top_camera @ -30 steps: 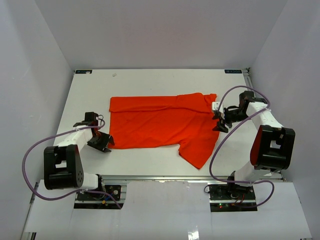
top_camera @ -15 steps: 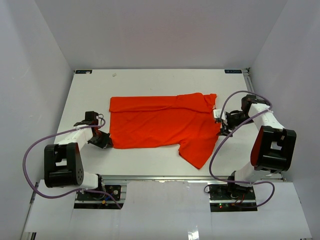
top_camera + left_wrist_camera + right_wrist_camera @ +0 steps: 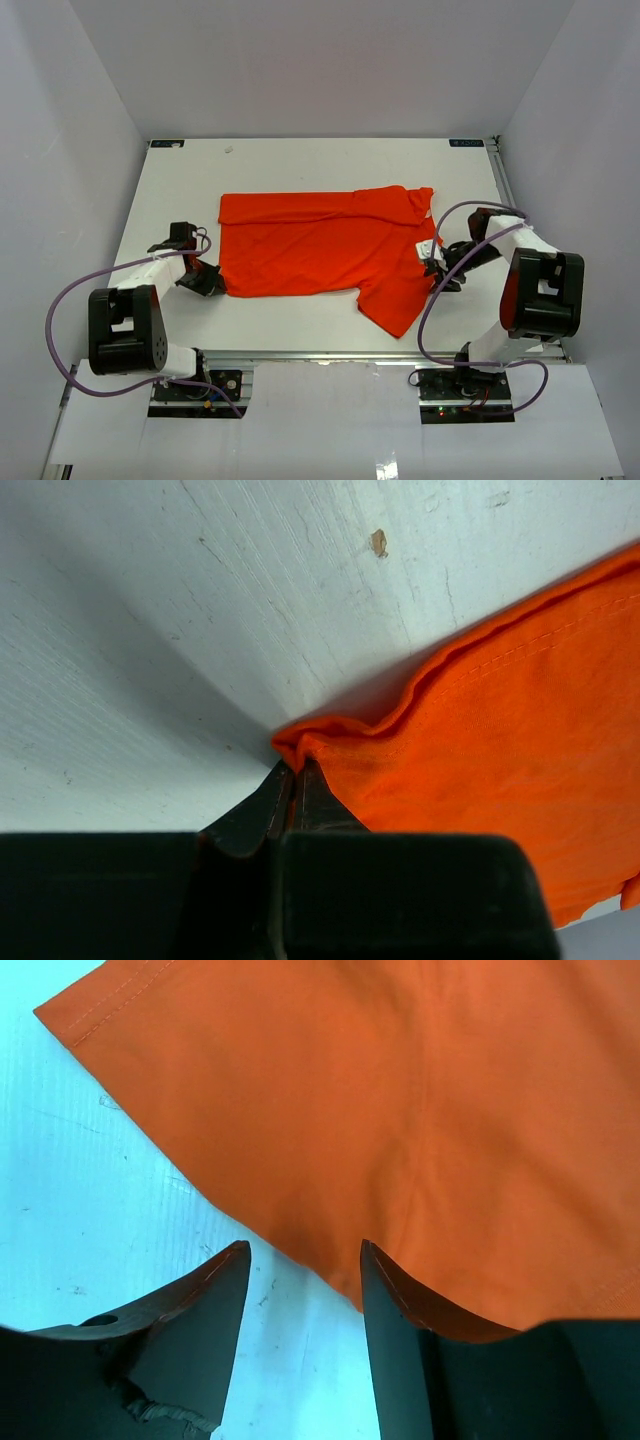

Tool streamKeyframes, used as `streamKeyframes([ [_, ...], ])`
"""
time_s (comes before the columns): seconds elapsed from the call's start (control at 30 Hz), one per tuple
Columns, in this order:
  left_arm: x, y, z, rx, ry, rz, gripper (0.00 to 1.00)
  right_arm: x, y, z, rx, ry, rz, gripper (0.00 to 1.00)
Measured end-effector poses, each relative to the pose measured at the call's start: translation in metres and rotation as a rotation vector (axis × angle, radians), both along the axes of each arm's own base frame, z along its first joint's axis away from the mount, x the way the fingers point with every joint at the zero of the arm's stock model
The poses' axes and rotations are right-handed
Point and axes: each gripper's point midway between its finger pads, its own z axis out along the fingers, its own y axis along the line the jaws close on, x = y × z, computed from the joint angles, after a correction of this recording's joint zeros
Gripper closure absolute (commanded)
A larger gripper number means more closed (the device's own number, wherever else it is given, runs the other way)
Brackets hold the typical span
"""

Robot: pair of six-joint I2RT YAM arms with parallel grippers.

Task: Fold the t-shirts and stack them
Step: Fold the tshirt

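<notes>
No legible txt in any view. Top cam: far-left sticker (image 3: 166, 144), small & dark, on table (image 3: 300, 170) corner; far-right sticker (image 3: 466, 143), dark w/ bluish strip, on opposite corner. Both carry marks, too small to read. Wrist cams: plain t-shirt (image 3: 520, 710) fabric, stitching only.

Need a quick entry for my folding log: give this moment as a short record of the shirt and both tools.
garment: one orange-red t-shirt, lying flat, one sleeve pointing toward the arms
surface: white table
left tool: shut, pinching the t-shirt's near left corner
right tool: open, fingers either side of the t-shirt's right edge
stack: none yet
</notes>
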Motion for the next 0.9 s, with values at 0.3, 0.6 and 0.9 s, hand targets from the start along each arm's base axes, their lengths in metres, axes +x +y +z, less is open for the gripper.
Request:
streamKeyframes([
  [0.3,0.002,-0.001,0.000,-0.003,-0.009,-0.006,0.92,0.003,0.007,-0.016,-0.043,-0.036,0.036,0.47],
  [0.6,0.003,-0.001,0.000,-0.003,-0.013,-0.013,0.92,0.012,0.001,-0.025,-0.092,-0.068,0.021,0.47],
  [0.9,0.003,-0.001,0.000,-0.007,-0.013,-0.015,0.92,0.003,0.003,-0.032,-0.100,-0.048,0.033,0.48],
])
